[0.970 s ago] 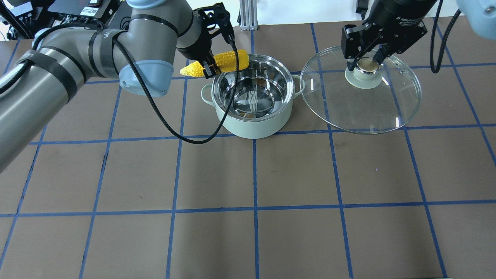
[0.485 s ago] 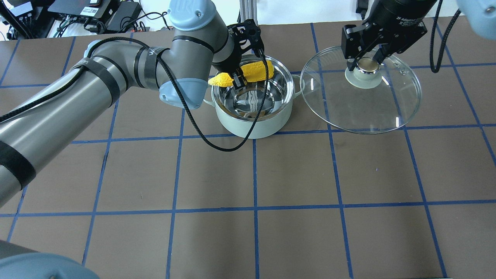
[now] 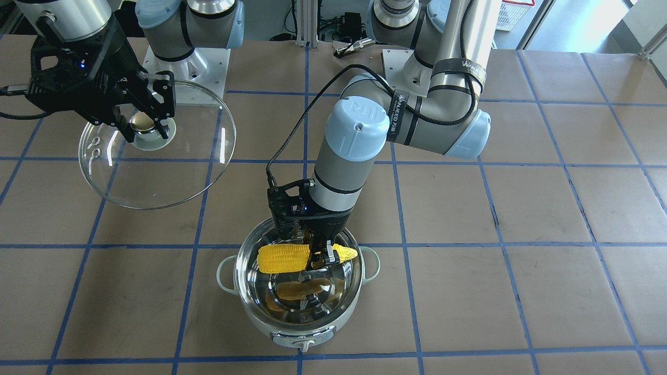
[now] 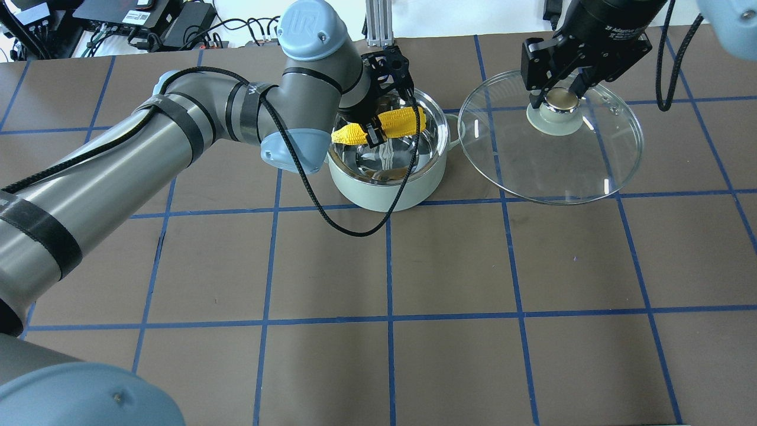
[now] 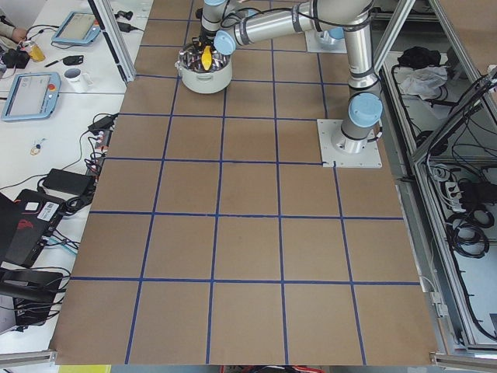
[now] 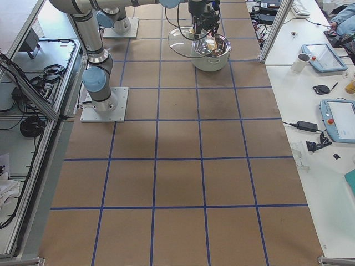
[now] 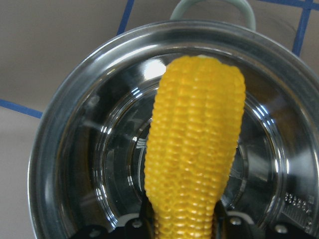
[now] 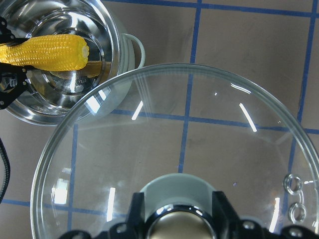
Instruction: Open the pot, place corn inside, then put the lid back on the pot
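The pot (image 4: 384, 198) stands open at the table's far middle; its pale wall also shows in the front view (image 3: 292, 338). My left gripper (image 4: 374, 134) is shut on the yellow corn (image 4: 397, 120) and holds it lying level over the pot's opening, just above the steel bowl (image 7: 75, 149). The corn also shows in the front view (image 3: 284, 258) and the left wrist view (image 7: 194, 149). My right gripper (image 4: 560, 102) is shut on the knob of the glass lid (image 4: 550, 165) and holds it raised and tilted, right of the pot, as the right wrist view (image 8: 189, 149) shows.
Cables and electronics (image 4: 148, 23) lie beyond the table's far left edge, and an aluminium post (image 4: 378, 23) stands behind the pot. The arm bases (image 3: 187, 62) are bolted on the robot's side. Operator desks with tablets (image 5: 31, 93) stand beyond the table's far edge.
My left arm has carried the corn to the right, from beside the pot's left rim to over the middle of its opening. The right gripper and lid have not moved.
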Controlling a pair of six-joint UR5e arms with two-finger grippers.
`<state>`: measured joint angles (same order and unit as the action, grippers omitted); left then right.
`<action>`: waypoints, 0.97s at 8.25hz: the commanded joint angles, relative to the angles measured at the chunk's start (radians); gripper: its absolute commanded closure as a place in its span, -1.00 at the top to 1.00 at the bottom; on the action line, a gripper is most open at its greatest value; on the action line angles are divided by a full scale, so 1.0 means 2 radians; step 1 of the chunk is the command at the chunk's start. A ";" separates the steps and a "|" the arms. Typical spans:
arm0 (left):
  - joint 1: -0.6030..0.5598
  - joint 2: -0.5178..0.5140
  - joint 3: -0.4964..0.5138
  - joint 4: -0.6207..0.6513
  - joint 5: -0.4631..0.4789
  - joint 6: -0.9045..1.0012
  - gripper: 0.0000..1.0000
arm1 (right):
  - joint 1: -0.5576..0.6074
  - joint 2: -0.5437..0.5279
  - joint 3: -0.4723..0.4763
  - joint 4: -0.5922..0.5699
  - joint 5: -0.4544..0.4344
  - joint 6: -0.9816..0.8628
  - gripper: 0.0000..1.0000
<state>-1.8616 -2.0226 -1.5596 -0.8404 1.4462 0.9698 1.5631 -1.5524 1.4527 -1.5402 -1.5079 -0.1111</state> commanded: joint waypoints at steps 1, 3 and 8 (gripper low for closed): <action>-0.003 -0.010 0.001 0.000 -0.002 -0.020 -1.00 | 0.000 0.000 0.000 -0.001 0.000 0.000 -0.68; -0.003 -0.008 0.001 0.000 0.002 -0.057 0.92 | 0.000 0.000 0.000 0.000 0.000 -0.001 -0.69; 0.004 0.046 0.001 -0.025 -0.003 -0.166 1.00 | 0.001 0.000 0.000 -0.007 -0.002 -0.002 -0.69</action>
<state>-1.8632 -1.9888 -1.5584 -0.8672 1.4469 0.7288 1.5631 -1.5524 1.4527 -1.5422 -1.5081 -0.1150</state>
